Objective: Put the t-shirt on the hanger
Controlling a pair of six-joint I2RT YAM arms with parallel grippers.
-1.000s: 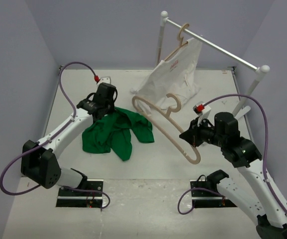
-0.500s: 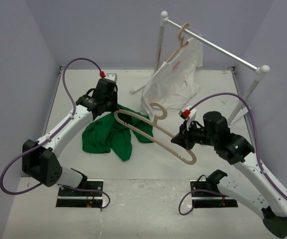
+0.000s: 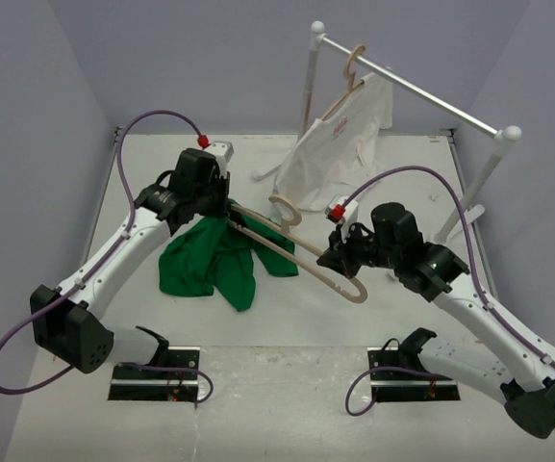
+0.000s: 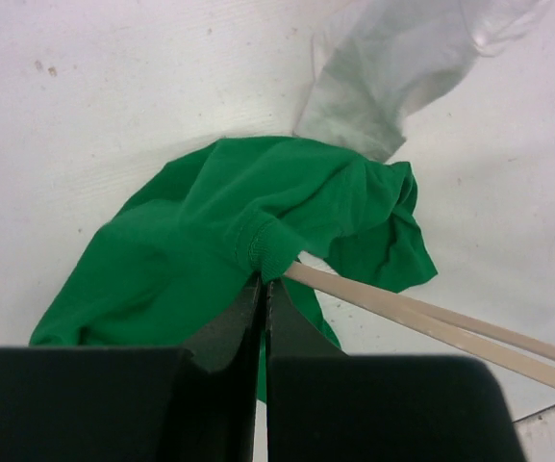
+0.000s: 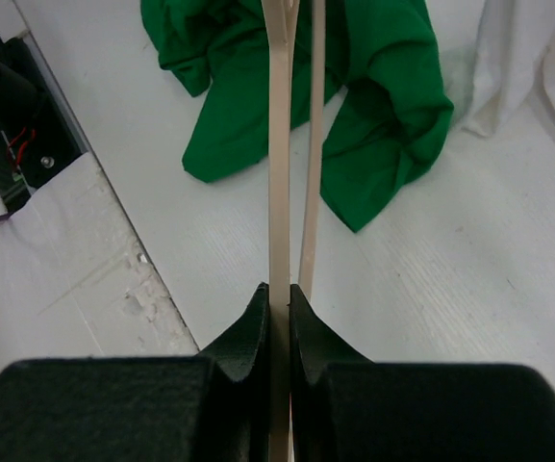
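Both clamped | left end effector (image 4: 263,284) on t-shirt (image 4: 210,231) | right end effector (image 5: 277,294) on hanger (image 5: 279,192)

Right gripper (image 3: 338,259) clamps the pale curved wooden hanger (image 3: 291,252) at 4 o'clock — its 10 o'clock tip meets the crumpled emerald-green t-shirt (image 3: 210,268).

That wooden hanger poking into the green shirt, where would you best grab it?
Take the hanger by the thin arm at its free end, coming from the right. That bar is slim enough to pinch, and the other end meets the t-shirt. The right gripper grips there.
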